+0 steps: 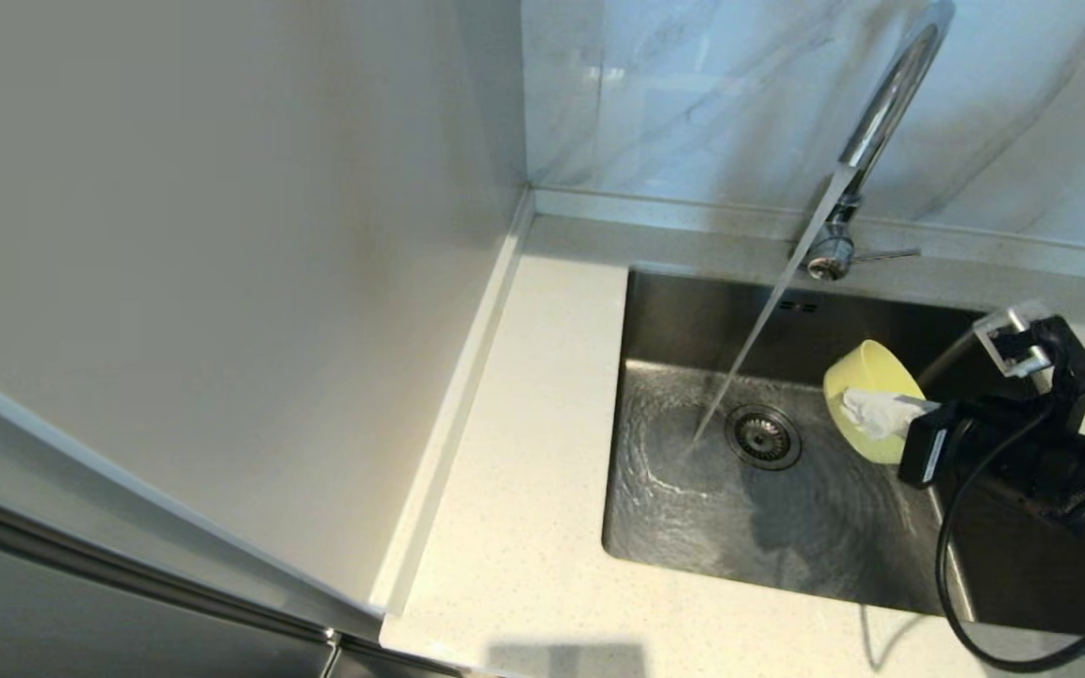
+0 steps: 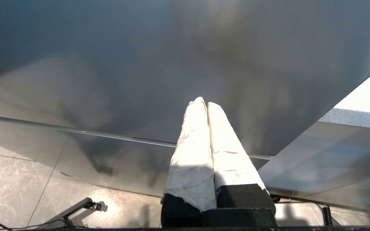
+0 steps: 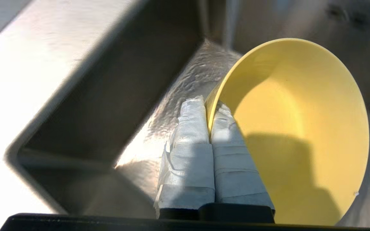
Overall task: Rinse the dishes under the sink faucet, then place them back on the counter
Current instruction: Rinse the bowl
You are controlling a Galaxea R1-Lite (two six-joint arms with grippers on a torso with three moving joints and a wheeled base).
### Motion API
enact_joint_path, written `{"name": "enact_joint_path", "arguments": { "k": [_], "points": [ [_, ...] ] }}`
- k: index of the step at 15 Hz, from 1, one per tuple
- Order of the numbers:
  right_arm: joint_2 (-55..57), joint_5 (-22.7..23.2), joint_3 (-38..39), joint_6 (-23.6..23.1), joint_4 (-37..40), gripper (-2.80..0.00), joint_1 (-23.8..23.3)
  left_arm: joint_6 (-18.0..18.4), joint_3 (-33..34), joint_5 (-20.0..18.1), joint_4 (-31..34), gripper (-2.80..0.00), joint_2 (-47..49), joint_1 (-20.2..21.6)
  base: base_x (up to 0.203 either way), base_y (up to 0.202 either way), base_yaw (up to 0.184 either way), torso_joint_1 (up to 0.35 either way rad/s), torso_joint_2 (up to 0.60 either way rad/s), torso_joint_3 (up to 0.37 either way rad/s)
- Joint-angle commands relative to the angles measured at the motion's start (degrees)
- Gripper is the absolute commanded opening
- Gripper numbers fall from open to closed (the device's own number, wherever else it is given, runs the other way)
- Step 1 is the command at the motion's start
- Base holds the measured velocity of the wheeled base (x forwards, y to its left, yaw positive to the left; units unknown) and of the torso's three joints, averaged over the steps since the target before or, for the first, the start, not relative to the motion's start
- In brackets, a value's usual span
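My right gripper (image 1: 867, 411) is shut on the rim of the pale-yellow bowl (image 1: 867, 386), holding it tilted on its side above the right half of the steel basin (image 1: 693, 320). In the right wrist view the taped fingers (image 3: 191, 128) pinch the bowl's (image 3: 300, 122) rim, one inside and one outside. The chrome faucet (image 1: 882, 113) runs; its stream (image 1: 759, 330) lands left of the drain strainer (image 1: 764, 436), apart from the bowl. My left gripper (image 2: 204, 103) is shut and empty, parked low beside a steel cabinet front. The plate and chopsticks are out of view.
The off-white speckled counter (image 1: 542, 377) runs left of and in front of the basin, bounded by a pale wall panel (image 1: 222, 235) on the left. The faucet's side lever (image 1: 886, 254) points right. A black cable (image 1: 952, 565) loops under my right arm.
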Motion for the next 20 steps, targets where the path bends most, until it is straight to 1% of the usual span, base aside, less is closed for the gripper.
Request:
{"name": "enact_joint_path", "arguments": {
  "k": [1, 2, 3, 4, 5, 6, 7, 10, 12, 14, 16, 17, 18, 20],
  "points": [
    [-1.5, -0.6, 0.8, -2.1, -1.9, -2.80, 3.5, 0.0, 0.0, 0.0, 0.0, -2.80, 0.0, 0.0, 0.000, 0.000, 0.000, 0.000, 0.00, 0.000],
    [-1.4, -2.8, 0.7, -4.6, -4.0, -2.80, 5.6, 0.0, 0.0, 0.0, 0.0, -2.80, 0.0, 0.0, 0.000, 0.000, 0.000, 0.000, 0.00, 0.000],
    [-0.8, -5.1, 0.8, -8.0, -5.9, -2.80, 7.6, 0.0, 0.0, 0.0, 0.0, -2.80, 0.0, 0.0, 0.000, 0.000, 0.000, 0.000, 0.00, 0.000],
    [-0.5, -6.0, 1.2, -10.8, -6.6, -2.80, 9.4, 0.0, 0.0, 0.0, 0.0, -2.80, 0.0, 0.0, 0.000, 0.000, 0.000, 0.000, 0.00, 0.000],
    [-0.3, -6.2, 1.4, -12.0, -6.7, -2.80, 11.3, 0.0, 0.0, 0.0, 0.0, -2.80, 0.0, 0.0, 0.000, 0.000, 0.000, 0.000, 0.00, 0.000],
    [0.4, -6.5, 0.9, -12.6, -6.6, -2.80, 13.2, 0.0, 0.0, 0.0, 0.0, -2.80, 0.1, 0.0, 0.000, 0.000, 0.000, 0.000, 0.00, 0.000],
    [1.5, -6.6, -0.4, -12.8, -6.5, -2.80, 14.0, 0.0, 0.0, 0.0, 0.0, -2.80, 0.0, 0.0, 0.000, 0.000, 0.000, 0.000, 0.00, 0.000],
    [4.6, -6.6, -2.0, -12.8, -5.6, -2.80, 14.8, 0.0, 0.0, 0.0, 0.0, -2.80, 0.1, 0.0, 0.000, 0.000, 0.000, 0.000, 0.00, 0.000],
    [5.1, -5.6, -2.9, -11.7, -2.4, -2.80, 14.8, 0.1, 0.0, 0.0, 0.0, -2.80, 0.0, 0.0, 0.000, 0.000, 0.000, 0.000, 0.00, 0.000],
    [4.9, -3.3, -6.8, -7.8, 1.7, -2.80, 14.8, 0.0, 0.0, 0.0, 0.0, -2.80, 0.1, 0.0, 0.000, 0.000, 0.000, 0.000, 0.00, 0.000],
    [4.7, -0.9, -13.5, -2.2, 9.2, -2.80, 14.7, 0.0, 0.0, 0.0, 0.0, -2.80, 0.0, 0.0, 0.000, 0.000, 0.000, 0.000, 0.00, 0.000],
    [4.7, 0.9, -16.1, -0.5, 12.6, -2.80, 14.6, 0.0, 0.0, 0.0, 0.0, -2.80, 0.0, 0.0, 0.000, 0.000, 0.000, 0.000, 0.00, 0.000],
    [4.9, 3.1, -18.5, 0.2, 15.6, -2.80, 14.6, 0.1, 0.0, 0.0, 0.0, -2.80, 0.0, 0.0, 0.000, 0.000, 0.000, 0.000, 0.00, 0.000],
    [6.3, 4.6, -23.1, 0.6, 19.1, -2.80, 14.6, 0.0, 0.0, 0.0, 0.0, -2.80, 0.0, 0.0, 0.000, 0.000, 0.000, 0.000, 0.00, 0.000]
  ]
}}
